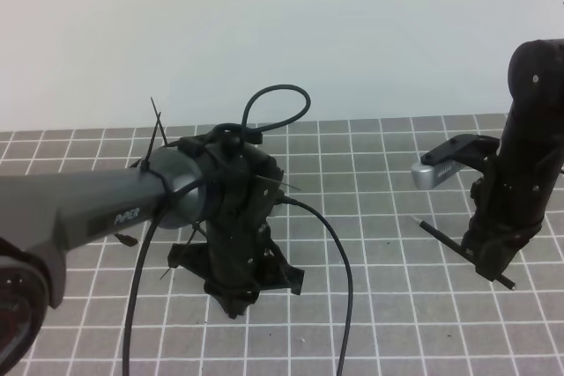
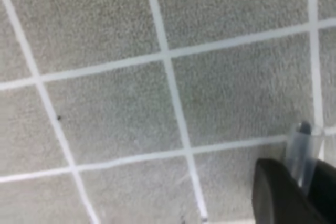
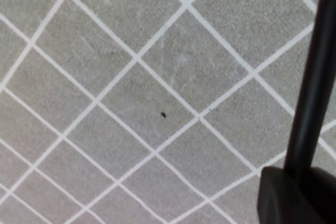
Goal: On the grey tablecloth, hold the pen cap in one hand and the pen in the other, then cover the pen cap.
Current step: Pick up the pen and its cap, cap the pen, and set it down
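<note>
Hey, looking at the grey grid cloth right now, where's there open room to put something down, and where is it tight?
Bare grey gridded tablecloth lies front-centre between the two arms, and along the back edge on the left. It is crowded around the left gripper with its looping black cable, and at right, where the right gripper holds the slim black pen.

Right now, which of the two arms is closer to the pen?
The right. Its gripper is clamped on the pen, which sticks out past its fingers. The left gripper is across the grey cloth, holding the clear cap.
</note>
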